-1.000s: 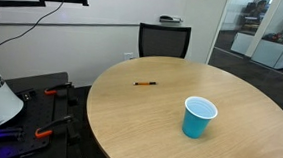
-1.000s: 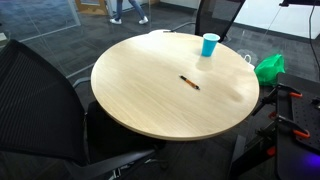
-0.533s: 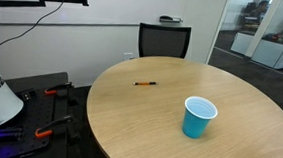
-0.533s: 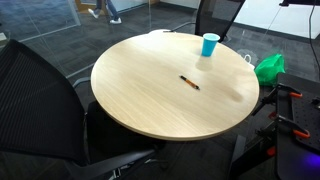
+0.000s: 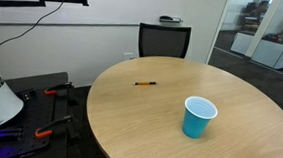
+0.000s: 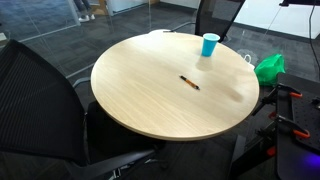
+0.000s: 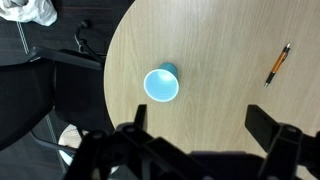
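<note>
Currently my claw [image 7: 200, 120] hangs high over the round table [image 7: 220, 40], pointing straight down. Its jaws are spread wide and grip nothing. My wrist view looks down on the wood past my two dark fingers [image 7: 135, 122]. Part of my white body shows at the left edge of one exterior view.

The blue cup [image 7: 161, 85] stands upright and open-mouthed on the table, close to its rim. From my wrist it shows whole, just beyond the gap between my fingers and apart from them. It stands alone in both exterior views [image 5: 199, 117] [image 6: 209, 44].

A pen [image 7: 278, 64] lies flat, well apart from the cup and nearer the table's middle. An office chair [image 6: 218, 14] stands just past the cup, off the table's edge, and a green bundle [image 6: 268, 68] lies near the cup, lower than the tabletop.
</note>
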`<state>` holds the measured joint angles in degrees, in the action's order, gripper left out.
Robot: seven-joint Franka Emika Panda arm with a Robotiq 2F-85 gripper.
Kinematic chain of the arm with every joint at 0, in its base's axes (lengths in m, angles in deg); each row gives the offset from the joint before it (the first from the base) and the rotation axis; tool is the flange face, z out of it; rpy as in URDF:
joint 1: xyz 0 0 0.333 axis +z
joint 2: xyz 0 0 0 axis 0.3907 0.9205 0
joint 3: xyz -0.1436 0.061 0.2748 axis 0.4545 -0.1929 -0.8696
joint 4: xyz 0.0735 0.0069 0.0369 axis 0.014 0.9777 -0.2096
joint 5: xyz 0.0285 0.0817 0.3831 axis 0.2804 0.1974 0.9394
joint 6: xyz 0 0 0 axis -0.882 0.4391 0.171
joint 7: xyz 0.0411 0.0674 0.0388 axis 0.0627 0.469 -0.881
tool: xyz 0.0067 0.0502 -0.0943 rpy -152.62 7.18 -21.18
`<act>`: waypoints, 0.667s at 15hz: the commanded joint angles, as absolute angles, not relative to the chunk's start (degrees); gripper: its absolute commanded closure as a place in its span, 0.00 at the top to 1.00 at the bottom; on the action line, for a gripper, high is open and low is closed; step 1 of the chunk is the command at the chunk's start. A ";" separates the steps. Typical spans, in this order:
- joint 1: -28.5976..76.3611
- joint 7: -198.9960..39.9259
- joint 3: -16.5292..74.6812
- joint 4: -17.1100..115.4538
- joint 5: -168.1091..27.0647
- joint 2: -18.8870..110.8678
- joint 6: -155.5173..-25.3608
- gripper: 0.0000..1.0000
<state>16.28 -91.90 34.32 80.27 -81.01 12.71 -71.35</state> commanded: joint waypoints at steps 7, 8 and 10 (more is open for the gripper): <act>15.97 -95.39 35.23 74.44 -77.48 22.13 -70.51 1.00; 15.84 -96.14 35.31 73.36 -77.56 23.91 -70.41 1.00; 15.51 -97.19 35.37 71.08 -78.00 27.72 -70.29 1.00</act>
<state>16.14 -94.23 35.10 76.25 -78.65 21.66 -71.33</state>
